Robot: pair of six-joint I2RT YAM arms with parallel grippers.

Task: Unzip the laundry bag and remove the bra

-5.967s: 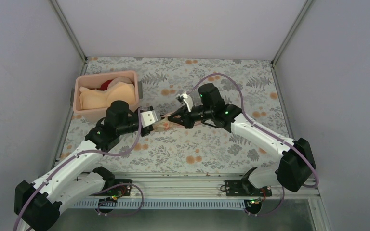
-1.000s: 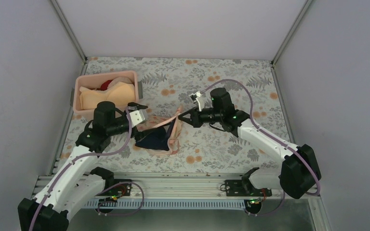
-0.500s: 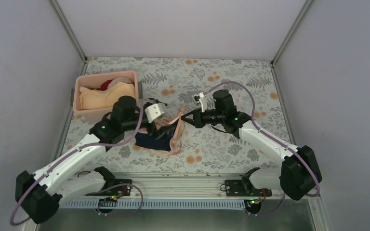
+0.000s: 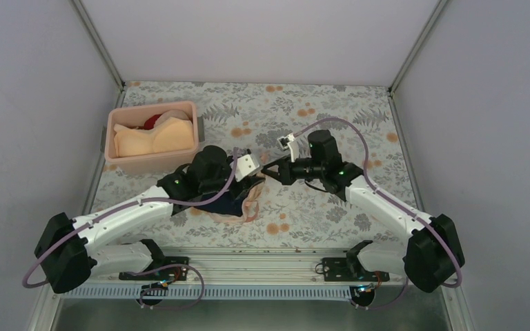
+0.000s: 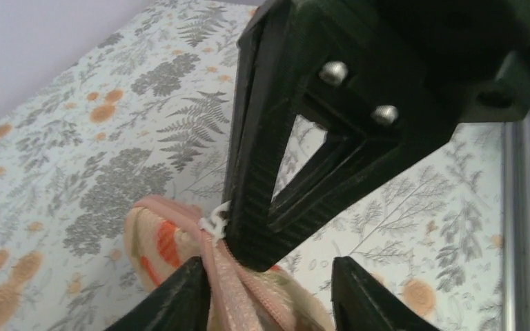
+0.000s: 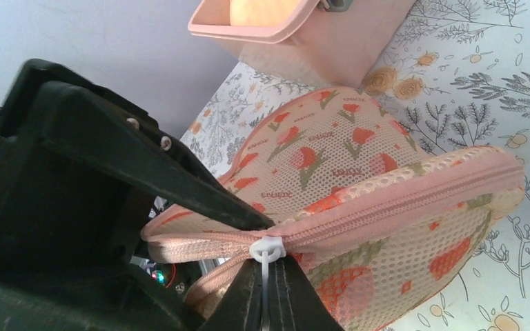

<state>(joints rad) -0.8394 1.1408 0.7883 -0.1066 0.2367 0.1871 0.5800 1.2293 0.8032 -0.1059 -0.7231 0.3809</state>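
Nearest its own camera, the left gripper (image 5: 268, 291) stands with fingers apart, astride the pink zip edging (image 5: 225, 293) of the peach-pink mesh laundry bag (image 6: 359, 207) with red-orange marks, which lies mid floral-print table (image 4: 303, 214). Facing it, the right gripper (image 6: 268, 272) is pinched on the small white zip pull (image 6: 268, 247). The dark navy-blue bra (image 4: 226, 205) shows at the bag's gaping near-left end. The left should probably clamp the edging close beside the pull, so the right can draw along the zip line without dragging the pouch. Beyond stands the rigid pink plastic bin (image 4: 145, 164).

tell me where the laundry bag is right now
Top view: the laundry bag is mid-table where the left gripper and right gripper meet, in front and right of the pink bin.
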